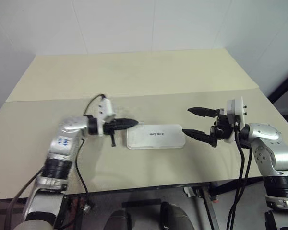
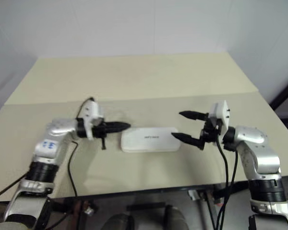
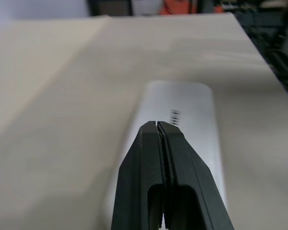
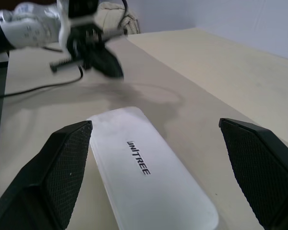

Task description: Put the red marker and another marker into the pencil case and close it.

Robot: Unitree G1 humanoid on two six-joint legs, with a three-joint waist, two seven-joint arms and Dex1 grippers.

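Left eye view is showing me the pencil case (image 1: pixel 156 136) lying flat on the table (image 1: pixel 134 76), near the front edge and in the middle between my two arms. Its lid is lying shut, with the small dark logo (image 1: pixel 156 133) facing up. The case is lying long ways from side to side, so one short end is pointing at my left gripper (image 1: pixel 134 122) and the other short end is pointing at my right gripper (image 1: pixel 193 121). My left gripper is hanging just over the left end of the case, pointing across at it, and its two black fingers are pressing tight together with nothing between them. My right gripper is waiting just past the right end, with its fingers (image 4: pixel 62 167) spreading wide apart and holding nothing. In the right wrist view I am looking along the case between those two fingers, and their inner sides are looking rough and dotted. The case is looking white, smooth and hard, with round corners. The table top is looking pale cream and plain, with a straight seam running across it behind the case. Black cables are hanging from both of my arms. Nothing is lying between the grippers and the case.
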